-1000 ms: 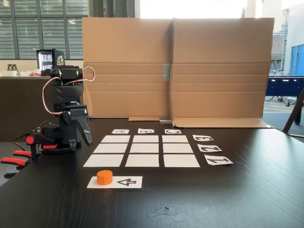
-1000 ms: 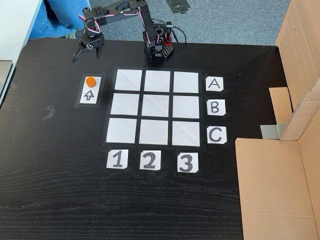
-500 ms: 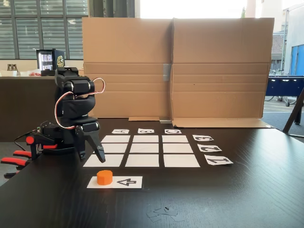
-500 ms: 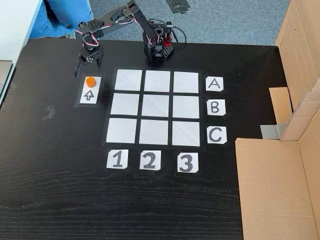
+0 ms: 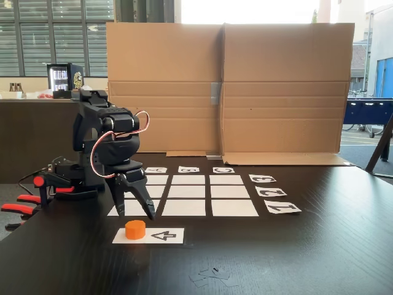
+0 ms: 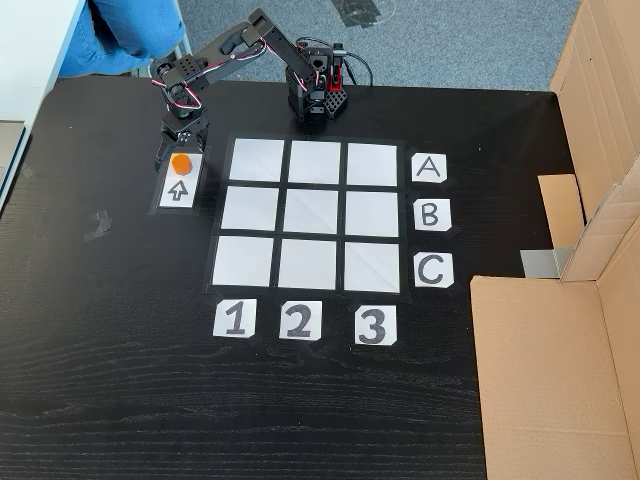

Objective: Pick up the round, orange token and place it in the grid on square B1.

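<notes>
The orange token (image 5: 135, 229) (image 6: 181, 163) rests on the end of a white strip printed with a black arrow (image 5: 163, 235) (image 6: 180, 190). My gripper (image 5: 136, 214) (image 6: 180, 156) hangs open just above the token, one finger on each side, without touching it. The grid (image 5: 188, 192) (image 6: 314, 213) of nine white rectangles lies beside the strip, with cards A, B, C and 1, 2, 3 along two of its edges. Square B1 (image 5: 183, 208) (image 6: 247, 209) is bare.
A tall cardboard wall (image 5: 227, 86) (image 6: 560, 330) stands along the far side of the grid. Red clamps (image 5: 21, 206) hold the arm's base (image 6: 318, 95) at the table edge. Small tape scraps (image 5: 212, 275) lie near the front. A person's blue jeans show beyond the table.
The arm has come down and a little closer to the token. The open gripper now straddles the token from above. The token has not moved.
</notes>
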